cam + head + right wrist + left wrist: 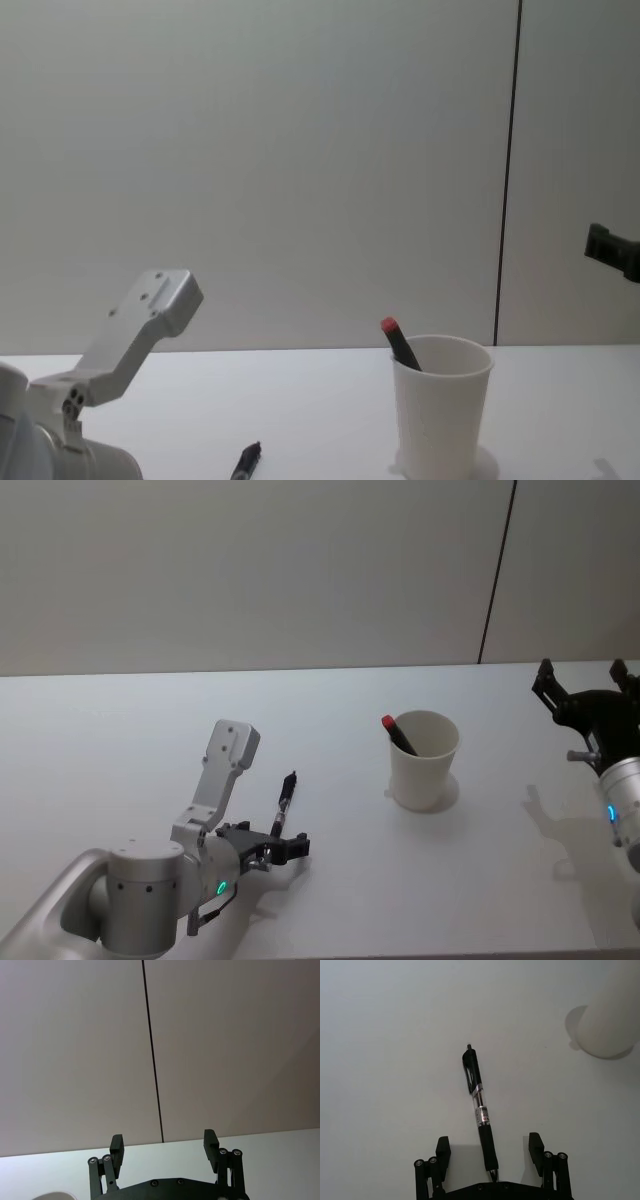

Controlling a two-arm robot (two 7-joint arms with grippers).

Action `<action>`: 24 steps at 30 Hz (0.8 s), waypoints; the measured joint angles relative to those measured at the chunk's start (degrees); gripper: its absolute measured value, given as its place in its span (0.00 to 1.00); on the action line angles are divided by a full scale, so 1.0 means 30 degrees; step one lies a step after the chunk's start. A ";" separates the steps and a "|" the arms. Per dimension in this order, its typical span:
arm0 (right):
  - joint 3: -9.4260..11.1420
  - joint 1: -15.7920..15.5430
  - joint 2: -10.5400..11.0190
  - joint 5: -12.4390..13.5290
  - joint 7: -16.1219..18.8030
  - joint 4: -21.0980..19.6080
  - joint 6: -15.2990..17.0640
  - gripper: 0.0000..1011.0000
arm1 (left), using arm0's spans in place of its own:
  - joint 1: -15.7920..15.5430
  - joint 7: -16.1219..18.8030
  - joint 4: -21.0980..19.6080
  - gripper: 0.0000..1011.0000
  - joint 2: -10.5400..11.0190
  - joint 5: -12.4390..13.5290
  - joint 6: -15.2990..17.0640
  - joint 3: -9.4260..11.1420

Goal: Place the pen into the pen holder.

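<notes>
The left claw [282, 846] sits low over the counter [120, 730]. It is open, with one prong on each side of the black pen [480, 1110], not touching it. The black pen lies flat on the counter, well left of the white paper cup [425, 770]. The cup stands upright and holds a red-tipped pen [398, 732] that leans on its rim. The right claw [588, 695] hangs open at the right edge.

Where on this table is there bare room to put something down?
Bare table lies left of the black pen and behind it to the wall, also between the cup and the raised right hand. Crowded spot: the open left hand straddling the pen.
</notes>
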 joint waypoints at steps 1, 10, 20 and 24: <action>0.0000 0.0000 0.0000 0.0000 0.0000 0.0001 -0.0001 0.99 | -0.0008 0.0011 0.0031 0.99 -0.0012 0.0025 0.0002 0.0005; 0.0000 0.0000 0.0000 0.0000 0.0002 0.0001 0.0000 0.99 | 0.0033 0.0430 0.0190 0.99 -0.0085 0.0741 -0.0293 0.0093; 0.0000 0.0000 0.0000 0.0000 0.0003 0.0002 -0.0001 0.99 | 0.0228 0.1051 0.0015 0.99 -0.0033 0.1831 -0.1137 0.0144; 0.0000 0.0001 0.0000 0.0000 0.0003 0.0002 -0.0001 0.99 | 0.0301 0.1203 -0.0256 0.99 0.0008 0.2348 -0.1722 0.0166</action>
